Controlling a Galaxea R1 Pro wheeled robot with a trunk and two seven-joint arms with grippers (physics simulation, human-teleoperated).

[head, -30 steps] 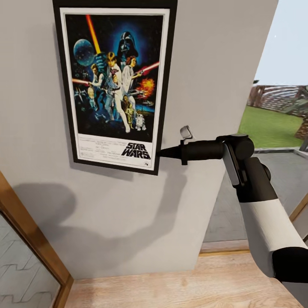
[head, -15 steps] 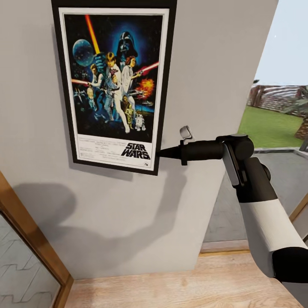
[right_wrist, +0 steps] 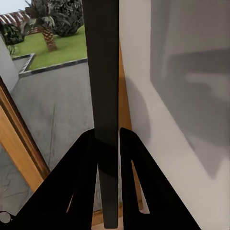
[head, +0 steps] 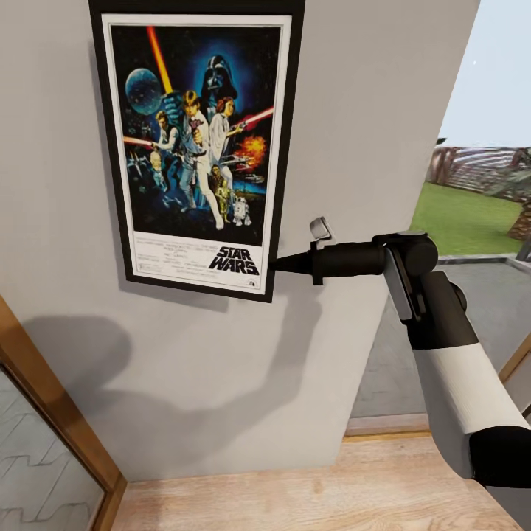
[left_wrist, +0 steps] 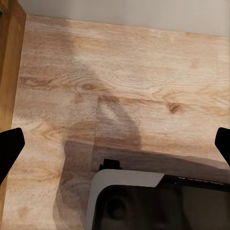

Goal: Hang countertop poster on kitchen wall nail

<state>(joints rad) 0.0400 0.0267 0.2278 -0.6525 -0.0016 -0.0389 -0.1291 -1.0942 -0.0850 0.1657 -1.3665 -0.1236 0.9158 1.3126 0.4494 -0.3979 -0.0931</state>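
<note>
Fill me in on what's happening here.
The robot's right gripper is shut on the lower right edge of the poster, holding it in front of the pale grey wall. In the right wrist view the fingers clamp the black frame edge-on. The left gripper hangs open over the wooden floor, holding nothing. The nail cannot be seen.

One poster [head: 198,147], two hands [head: 274,263] [left_wrist: 115,143], one wall [head: 354,110].

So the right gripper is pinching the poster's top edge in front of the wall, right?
Not the top edge. In the head view the right gripper grips the poster at its lower right edge, beside the logo; the rest holds, with the poster in front of the wall.
</note>
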